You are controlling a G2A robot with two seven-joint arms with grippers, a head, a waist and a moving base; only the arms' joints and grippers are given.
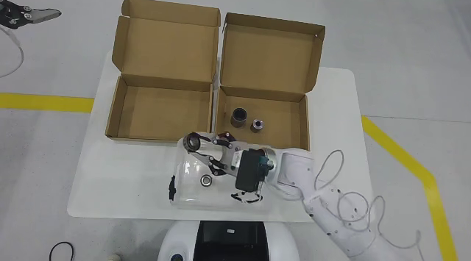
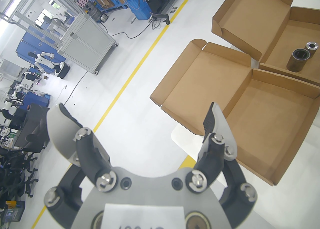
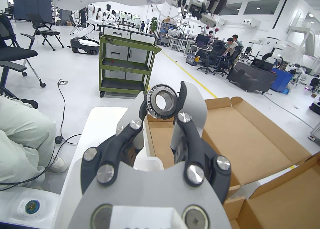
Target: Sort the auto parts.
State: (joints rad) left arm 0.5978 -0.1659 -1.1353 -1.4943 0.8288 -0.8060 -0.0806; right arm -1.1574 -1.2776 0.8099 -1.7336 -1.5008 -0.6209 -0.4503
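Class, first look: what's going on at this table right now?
The robot is sorting metal parts into two open cardboard boxes. Its right pincer is shut on a bearing, held just in front of the boxes near a clear tray. The right-hand box already holds a dark sleeve and a small metal part. The left pincer hangs open off to the side, away from the boxes.

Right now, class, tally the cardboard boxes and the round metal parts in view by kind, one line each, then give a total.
Cardboard boxes: 2, the left box and the right box.
Ring bearings: 2, the held bearing in the right jaws and the loose bearing on the clear tray.
Dark sleeve: 1, in the right box.
Small silver bushing: 1, beside it.
Total: 6.
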